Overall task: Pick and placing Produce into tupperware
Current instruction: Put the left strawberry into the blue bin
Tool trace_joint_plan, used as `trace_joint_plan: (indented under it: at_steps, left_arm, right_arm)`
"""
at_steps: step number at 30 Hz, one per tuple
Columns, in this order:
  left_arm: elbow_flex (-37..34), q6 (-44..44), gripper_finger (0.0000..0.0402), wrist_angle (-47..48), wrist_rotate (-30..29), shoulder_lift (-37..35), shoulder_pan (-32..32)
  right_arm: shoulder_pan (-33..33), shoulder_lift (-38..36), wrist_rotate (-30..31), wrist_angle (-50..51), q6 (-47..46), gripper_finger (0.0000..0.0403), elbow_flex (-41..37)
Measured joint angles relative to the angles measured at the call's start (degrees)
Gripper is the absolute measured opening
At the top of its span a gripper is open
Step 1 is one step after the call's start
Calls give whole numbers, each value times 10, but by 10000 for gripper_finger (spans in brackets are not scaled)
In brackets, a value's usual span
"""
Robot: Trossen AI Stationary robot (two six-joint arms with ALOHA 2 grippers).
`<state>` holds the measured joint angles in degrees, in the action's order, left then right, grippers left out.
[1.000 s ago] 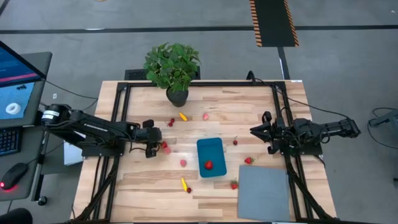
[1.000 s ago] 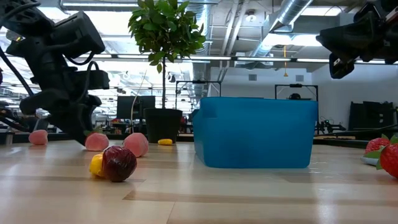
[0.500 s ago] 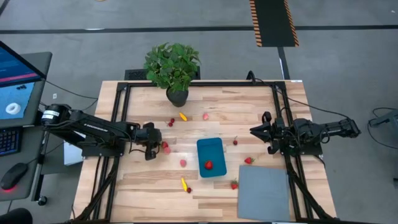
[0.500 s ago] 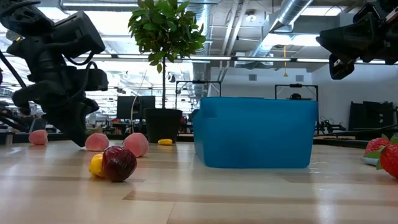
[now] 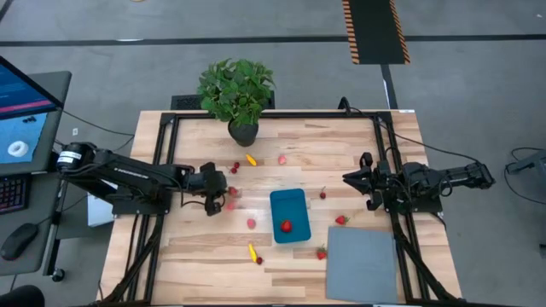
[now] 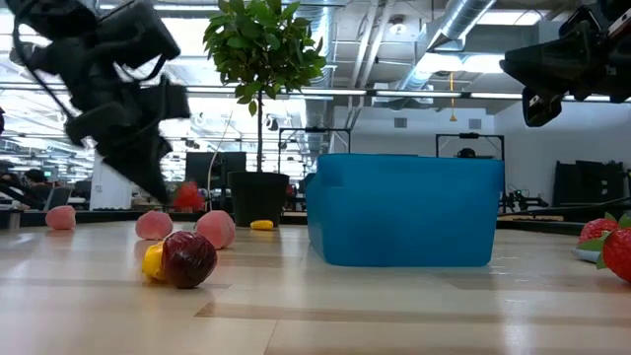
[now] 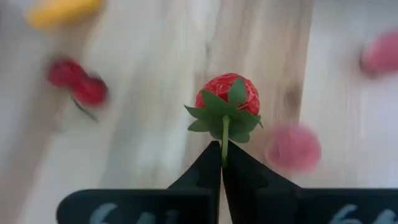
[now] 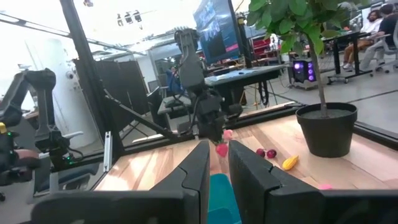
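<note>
My left gripper (image 5: 222, 188) (image 7: 222, 146) hangs over the table's left part, shut on a red strawberry (image 7: 227, 99) (image 6: 187, 195) that is clear of the wood. The teal-blue tupperware (image 5: 288, 215) (image 6: 404, 209) stands at the table's middle with one strawberry (image 5: 286, 226) inside it. Other produce lies loose on the wood: a pink piece (image 5: 230, 205) under my left gripper, another (image 5: 252, 223), a yellow piece (image 5: 251, 159) and dark cherries (image 5: 235, 167). My right gripper (image 5: 348, 180) (image 8: 217, 163) waits at the right edge, raised, a narrow gap between its fingers and nothing in it. My left gripper pinches the strawberry's thin green stem (image 7: 224, 134) between its two fingertips (image 7: 211, 163). The fingers slant downward from the table's left side. The berry sticks out beyond the tips, leaf crown toward the fingers, lifted clear of the table.
A potted plant (image 5: 236, 98) stands at the far edge. A flat grey mat (image 5: 362, 264) lies at the near right corner. More strawberries (image 5: 341, 220) (image 5: 322, 253) lie right of the tub, and a yellow piece with a dark red one (image 5: 254, 252) near the front.
My left gripper has taken hold of the strawberry and risen from the table, shifting a little toward the tub. The strawberry has come up off the wood with it. The pink pieces stay where they lay.
</note>
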<state>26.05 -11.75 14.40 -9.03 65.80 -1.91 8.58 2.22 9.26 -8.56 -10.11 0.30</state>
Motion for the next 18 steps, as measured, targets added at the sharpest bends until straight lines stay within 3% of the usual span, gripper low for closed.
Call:
trace_joint_plan:
  at_steps: [11, 18]
  left_arm:
    - [89, 114, 0, -34, -114, 0, -1]
    - [110, 258, 0, -103, -189, 0, -26]
  right_arm:
    - [0, 0, 0, 0, 0, 83, 0]
    - [0, 0, 1, 0, 0, 83, 0]
